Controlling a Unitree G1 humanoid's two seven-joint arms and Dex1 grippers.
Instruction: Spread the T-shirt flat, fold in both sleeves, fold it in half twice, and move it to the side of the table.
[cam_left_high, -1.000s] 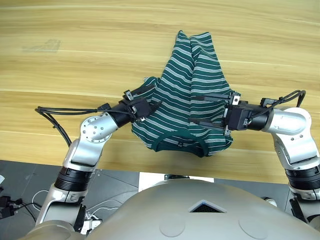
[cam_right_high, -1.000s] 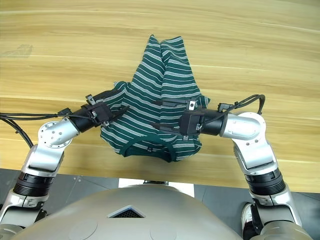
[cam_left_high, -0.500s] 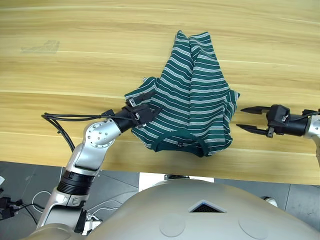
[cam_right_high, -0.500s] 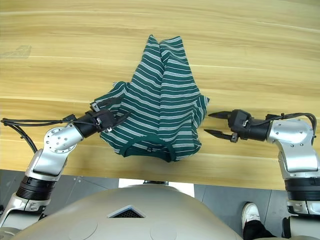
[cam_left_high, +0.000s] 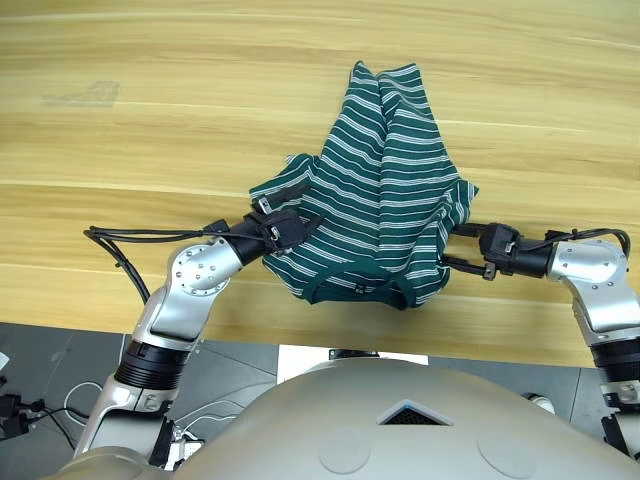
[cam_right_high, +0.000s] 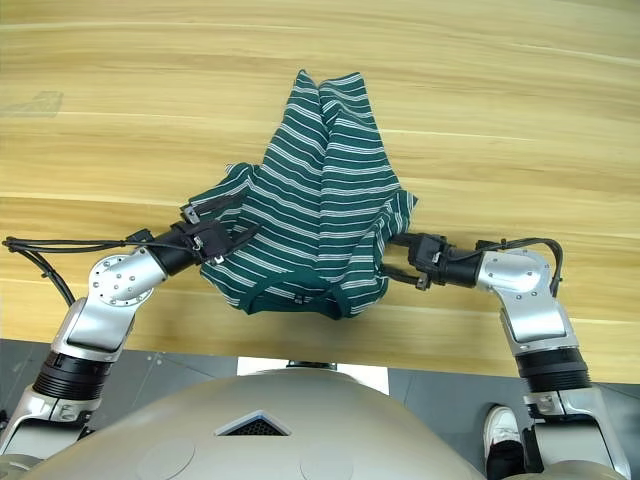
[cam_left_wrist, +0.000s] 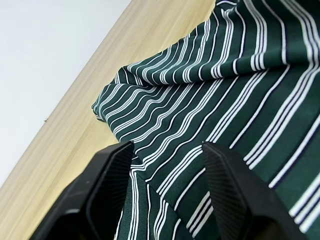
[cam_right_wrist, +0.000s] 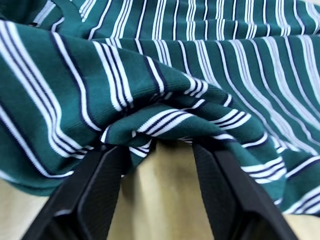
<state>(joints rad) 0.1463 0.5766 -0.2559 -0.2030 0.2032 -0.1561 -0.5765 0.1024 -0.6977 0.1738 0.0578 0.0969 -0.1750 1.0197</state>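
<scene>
The left gripper (cam_left_high: 298, 210) is hovering above the left edge of the green T-shirt with white stripes (cam_left_high: 385, 170), its fingers spread apart. The shirt is lying bunched up on the pale wooden table (cam_left_high: 150, 120). The right gripper (cam_left_high: 450, 247) is poking into the right edge with its fingers apart too, probably getting ready to grab and pull the shirt flat.

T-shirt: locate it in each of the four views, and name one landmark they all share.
Left eye view: T-shirt lies bunched at the centre.
Right eye view: T-shirt lies bunched, just left of centre.
Left wrist view: striped cloth just beyond the open left gripper.
Right wrist view: a fold at the open right gripper.
Shared landmark: the wooden table under the shirt.
</scene>
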